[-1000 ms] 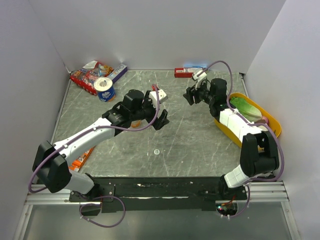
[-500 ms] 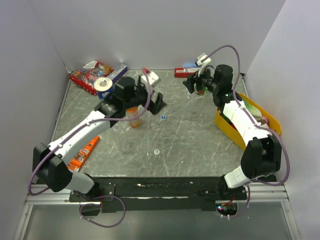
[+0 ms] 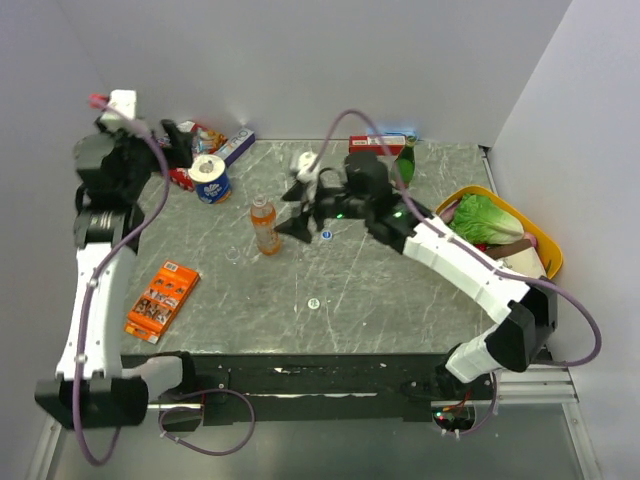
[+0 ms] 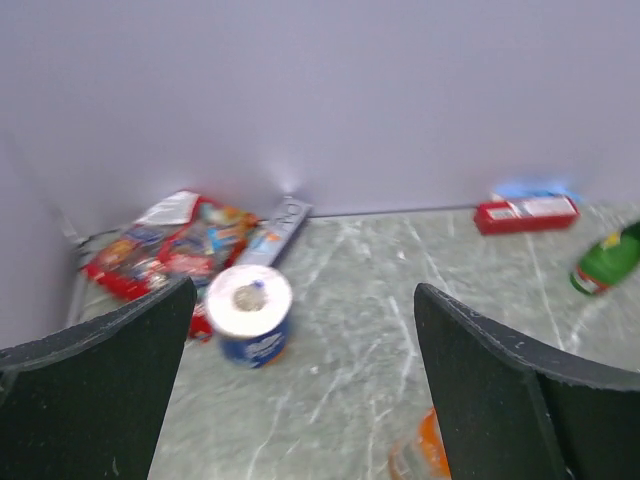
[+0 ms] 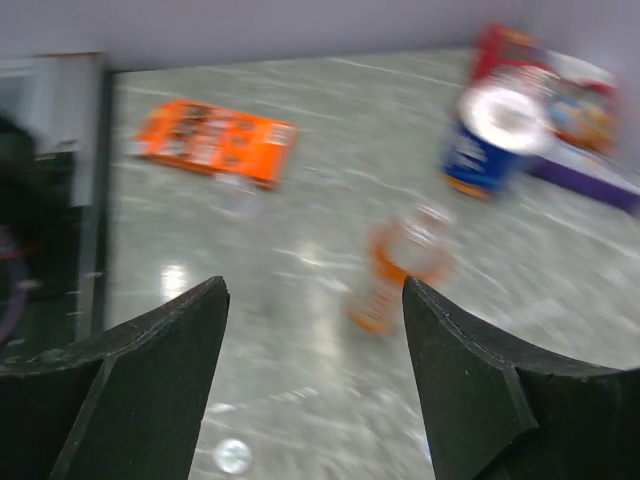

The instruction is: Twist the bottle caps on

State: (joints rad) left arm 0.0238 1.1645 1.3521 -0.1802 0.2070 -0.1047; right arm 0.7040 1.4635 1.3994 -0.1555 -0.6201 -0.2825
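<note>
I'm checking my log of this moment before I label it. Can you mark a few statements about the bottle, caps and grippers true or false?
1. The bottle stands upright, gripped by nothing. True.
2. The left gripper is shut on a cap. False: it is open and empty.
3. A blue cap lies loose beside the bottle. True.
4. The lettuce lies outside the yellow bin. False: it is inside it.

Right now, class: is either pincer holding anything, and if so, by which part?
Nothing is held: the left pincer and right pincer are both open, and the bottle stands untouched.
</note>
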